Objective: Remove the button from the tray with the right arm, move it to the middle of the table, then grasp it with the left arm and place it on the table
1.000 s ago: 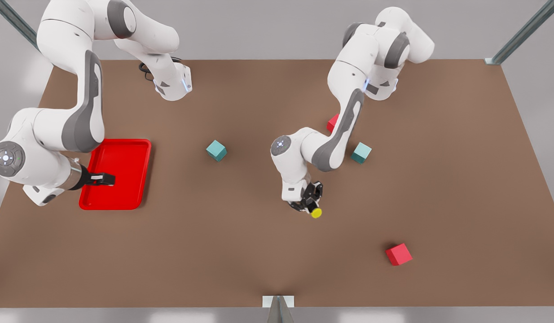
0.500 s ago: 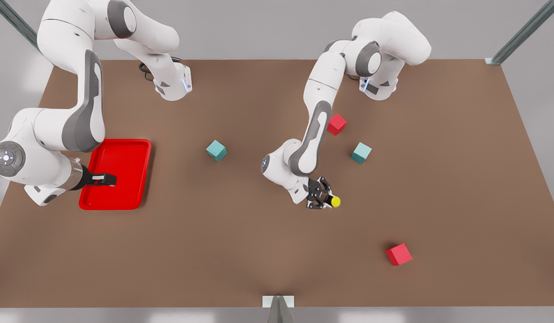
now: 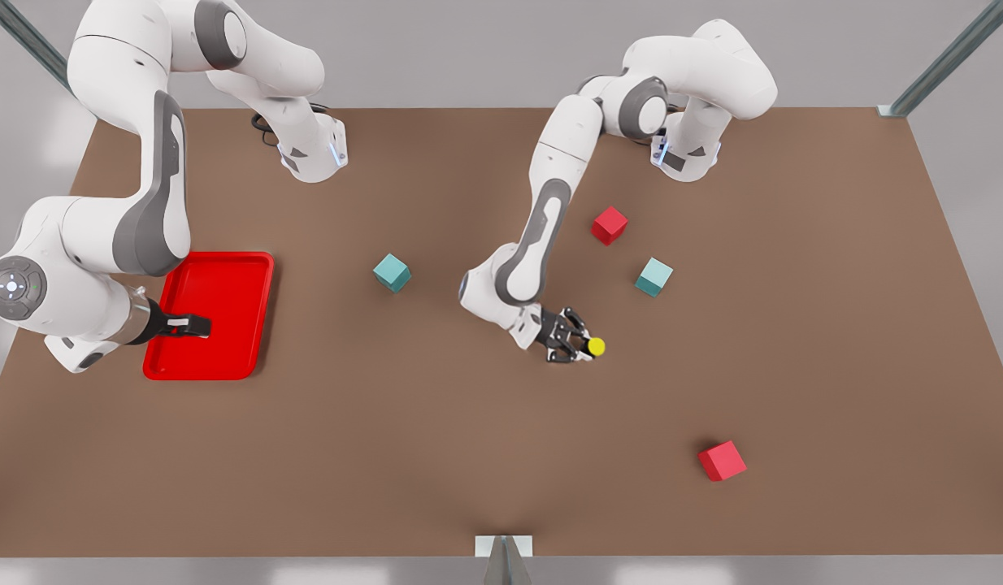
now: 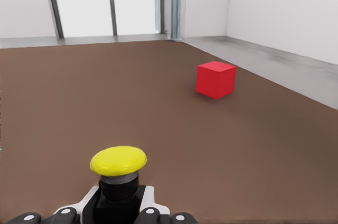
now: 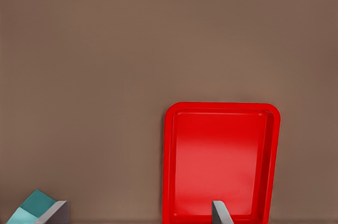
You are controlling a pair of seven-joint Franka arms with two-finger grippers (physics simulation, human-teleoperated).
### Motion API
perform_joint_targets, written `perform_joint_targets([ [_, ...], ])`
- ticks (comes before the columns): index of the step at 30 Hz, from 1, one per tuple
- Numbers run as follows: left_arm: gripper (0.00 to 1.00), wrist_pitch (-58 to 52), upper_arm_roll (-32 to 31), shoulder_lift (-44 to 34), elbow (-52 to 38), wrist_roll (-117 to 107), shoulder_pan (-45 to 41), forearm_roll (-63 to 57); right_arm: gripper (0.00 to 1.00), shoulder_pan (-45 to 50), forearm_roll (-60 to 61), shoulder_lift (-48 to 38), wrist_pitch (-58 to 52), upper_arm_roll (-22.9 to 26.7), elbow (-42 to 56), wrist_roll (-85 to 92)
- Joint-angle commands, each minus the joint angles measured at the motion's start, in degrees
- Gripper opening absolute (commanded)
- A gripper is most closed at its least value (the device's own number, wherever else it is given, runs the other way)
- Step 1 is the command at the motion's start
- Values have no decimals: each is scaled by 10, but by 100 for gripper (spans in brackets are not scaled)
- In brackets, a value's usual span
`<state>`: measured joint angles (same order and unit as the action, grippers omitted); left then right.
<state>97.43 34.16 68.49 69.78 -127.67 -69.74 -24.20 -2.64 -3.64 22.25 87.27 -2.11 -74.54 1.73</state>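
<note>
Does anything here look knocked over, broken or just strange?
Nothing stands out. The left pincer grips the button mid-table, the right pincer waits over the empty tray, and the cubes sit flat on the table.

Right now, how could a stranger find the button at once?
On the brown table, look near the middle, between the jaws of the left tool. The button is there: tiny, with a round yellow cap, unlike the bigger red and teal cubes.
</note>
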Motion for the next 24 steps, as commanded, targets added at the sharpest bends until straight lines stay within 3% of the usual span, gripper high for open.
perform_joint_targets([
  [1,47,-5,0,3,0,-108,-3,-1,100,0,-1,0,0,0,0,-2],
  [14,48,-7,-1,13,-3,-105,-11,-11,100,1,0,-1,0,0,0,-2],
  [15,84,-7,-1,13,-3,-104,-12,-14,100,1,0,0,0,0,-1,-2],
  [16,100,-8,-2,13,-3,-102,-13,-15,100,1,0,-1,0,0,-1,-2],
  [24,100,-27,-3,1,0,-76,-49,-15,100,0,0,-1,-1,0,0,-2],
])
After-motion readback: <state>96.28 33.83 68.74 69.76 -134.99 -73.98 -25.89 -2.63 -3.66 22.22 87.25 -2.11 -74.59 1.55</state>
